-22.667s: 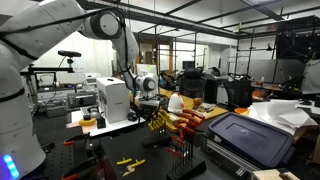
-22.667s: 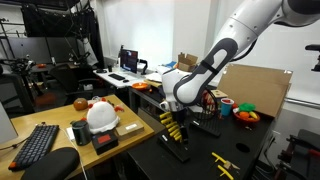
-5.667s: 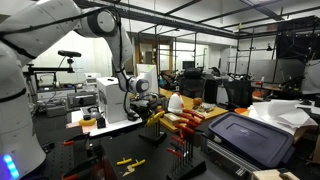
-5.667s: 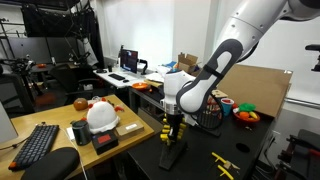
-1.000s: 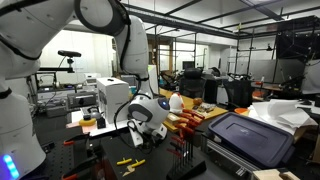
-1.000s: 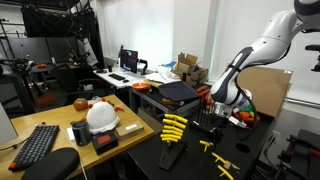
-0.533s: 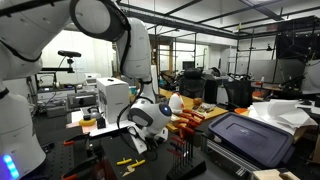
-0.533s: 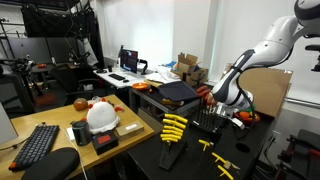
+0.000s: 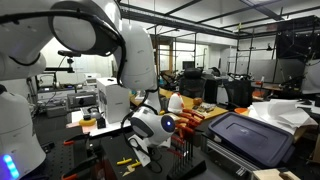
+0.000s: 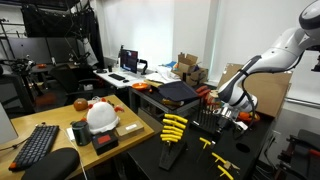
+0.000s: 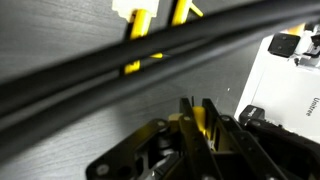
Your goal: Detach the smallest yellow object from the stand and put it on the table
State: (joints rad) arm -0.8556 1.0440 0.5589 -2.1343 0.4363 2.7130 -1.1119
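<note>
In the wrist view my gripper [image 11: 198,128] is shut on the smallest yellow object [image 11: 202,120], a slim yellow piece pinched between the two dark fingers just above the black table [image 11: 60,40]. In both exterior views the gripper [image 9: 139,151] [image 10: 221,119] hangs low over the table [image 9: 100,165], away from the stand [image 10: 172,132], whose yellow handles stick out in rows. A second stand [image 9: 186,126] shows red-orange handles. The held piece is small but can be made out in the second exterior view.
Loose yellow tools lie on the table [image 9: 126,162] [image 10: 213,146] [image 11: 140,35]. Black cables [image 11: 130,65] cross the wrist view. A white box [image 9: 112,98] stands on a bench behind; a keyboard [image 10: 38,143] and a white helmet [image 10: 101,115] lie nearby.
The arm has swung down and away from the stand, bringing the gripper lower over the table. The jaws have closed on the yellow piece.
</note>
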